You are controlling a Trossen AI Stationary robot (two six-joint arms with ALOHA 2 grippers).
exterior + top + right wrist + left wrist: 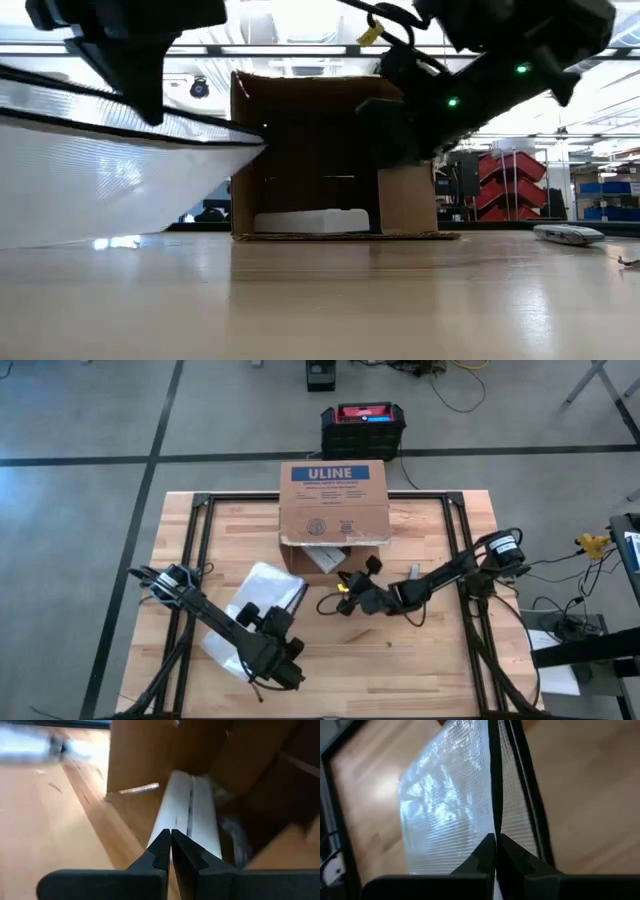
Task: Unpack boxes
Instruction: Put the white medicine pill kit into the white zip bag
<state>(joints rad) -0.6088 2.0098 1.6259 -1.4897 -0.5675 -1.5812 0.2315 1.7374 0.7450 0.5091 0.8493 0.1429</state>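
Note:
The brown cardboard box (335, 505) with the blue ULINE label lies on its side at the table's far middle, its opening facing the near edge. A flat white pack (310, 220) lies on the box's lower wall inside the opening. My right gripper (171, 834) is shut and points into the opening, just in front of the white pack (187, 805). My left gripper (495, 839), over the near left of the table, is shut on a clear plastic bag (265, 585) with a black strip along one edge. My left gripper pinches the bag's black-stripped edge (493, 822) between its two fingers, slanting down from the near side. The bag (100, 190) stretches away from the fingers, held up and slanted; its lower edge reaches about table level. Whether my right gripper's shut fingertips touch the white pack, I cannot tell.
A small grey object (413, 570) lies on the table to the right of the box. A black-and-red case (362, 422) stands on the floor beyond the far edge. Bare wood lies along the near edge between the arms.

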